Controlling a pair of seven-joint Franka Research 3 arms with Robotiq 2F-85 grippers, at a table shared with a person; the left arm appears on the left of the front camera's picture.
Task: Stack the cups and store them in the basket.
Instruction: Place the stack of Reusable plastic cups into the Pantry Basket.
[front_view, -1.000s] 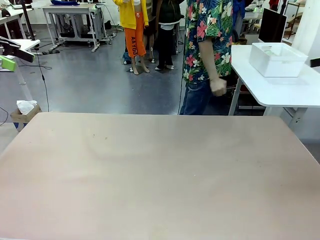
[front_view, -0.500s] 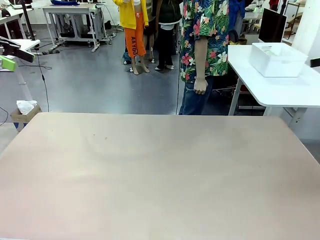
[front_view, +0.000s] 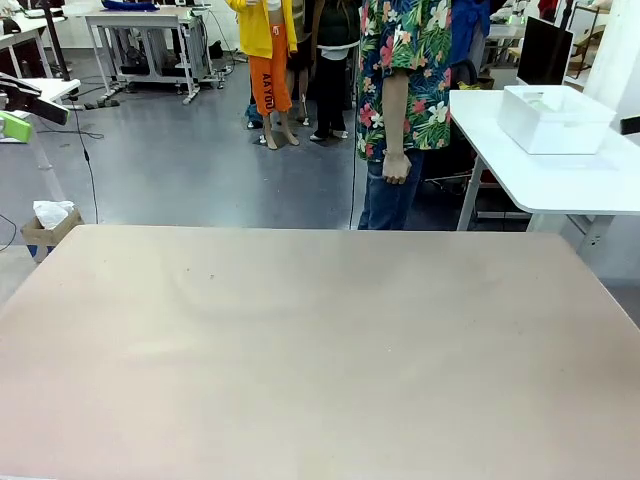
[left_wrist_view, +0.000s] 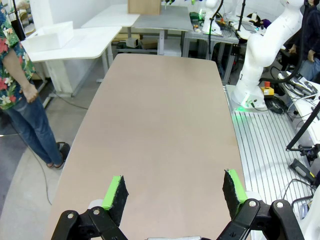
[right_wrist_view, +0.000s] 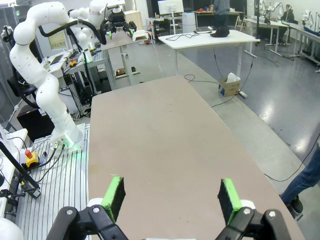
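Front view gives me the beige table (front_view: 300, 350); the white basket (front_view: 555, 118) sits on a side table (front_view: 560, 180) beyond it, near the person's hand (front_view: 396, 166); I read left gripper (left_wrist_view: 173, 192) and right gripper (right_wrist_view: 171, 197) fingers spread apart, grasping nothing.

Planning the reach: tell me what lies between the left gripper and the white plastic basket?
In the left wrist view, bare table, then floor gap; basket sits on a separate white table.
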